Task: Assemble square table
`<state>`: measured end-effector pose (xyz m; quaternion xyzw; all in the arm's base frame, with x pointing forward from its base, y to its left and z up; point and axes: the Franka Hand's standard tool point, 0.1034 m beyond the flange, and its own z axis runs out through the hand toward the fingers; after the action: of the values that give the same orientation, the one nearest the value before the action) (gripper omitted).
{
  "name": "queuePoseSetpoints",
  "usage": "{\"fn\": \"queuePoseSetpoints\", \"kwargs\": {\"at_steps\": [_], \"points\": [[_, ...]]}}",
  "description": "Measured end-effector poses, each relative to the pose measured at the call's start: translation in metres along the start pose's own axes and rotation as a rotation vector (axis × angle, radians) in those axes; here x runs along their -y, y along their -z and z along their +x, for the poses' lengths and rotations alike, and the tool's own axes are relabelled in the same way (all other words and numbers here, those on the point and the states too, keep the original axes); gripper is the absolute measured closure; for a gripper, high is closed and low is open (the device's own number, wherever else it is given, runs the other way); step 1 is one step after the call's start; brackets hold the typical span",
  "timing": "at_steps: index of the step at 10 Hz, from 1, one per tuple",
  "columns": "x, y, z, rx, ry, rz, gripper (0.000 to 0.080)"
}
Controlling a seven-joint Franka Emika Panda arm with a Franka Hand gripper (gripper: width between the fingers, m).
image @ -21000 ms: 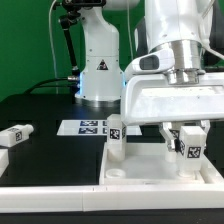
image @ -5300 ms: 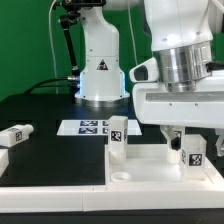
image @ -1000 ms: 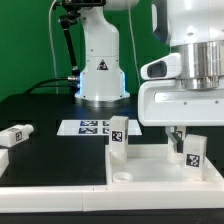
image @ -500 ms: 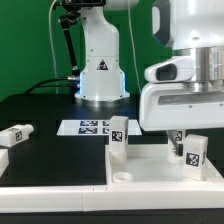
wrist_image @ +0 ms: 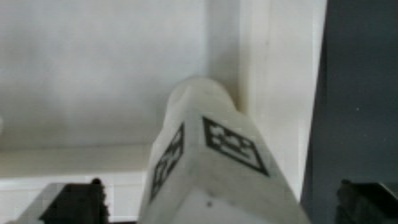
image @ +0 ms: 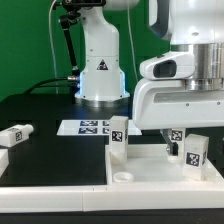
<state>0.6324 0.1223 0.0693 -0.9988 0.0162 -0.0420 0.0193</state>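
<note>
The square table's white panel [image: 140, 172] lies flat at the front, on the exterior view's right. Two tagged white leg posts stand upright on it, one near its left corner [image: 118, 133] and one at the right [image: 195, 152]. Another tagged piece [image: 177, 138] shows partly under the hand; I cannot tell what it is. My gripper [image: 182, 132] hangs beside the right post, about level with its top. In the wrist view a tagged leg post [wrist_image: 210, 150] rises between the dark fingertips [wrist_image: 75, 200], with gaps on both sides. My gripper [wrist_image: 221, 205] is open and holds nothing.
A loose tagged leg post [image: 14, 134] lies on the black table at the exterior view's left. The marker board [image: 88, 127] lies behind the panel, in front of the white robot base [image: 100, 70]. A white bar [image: 50, 190] runs along the front edge.
The hand has shifted toward the exterior view's right, beside the standing right post. Its jaws have opened wider, and the posts have not moved.
</note>
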Motion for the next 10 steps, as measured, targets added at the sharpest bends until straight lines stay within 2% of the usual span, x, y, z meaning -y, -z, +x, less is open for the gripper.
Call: {"fn": "queuePoseSetpoints", "kwargs": {"at_steps": [1,2,4,10], "points": [[-0.002,0.0001,0.0007,-0.001,-0.082,0.002,0.015],[-0.001,-0.0001,0.0003,-0.001,-0.135,0.002,0.024],[-0.0017,-0.0003,0.0001,0.0,-0.312,0.001,0.0512],[-0.0033,-0.0004,0.0001,-0.001,-0.428,-0.003,0.0509]]}}
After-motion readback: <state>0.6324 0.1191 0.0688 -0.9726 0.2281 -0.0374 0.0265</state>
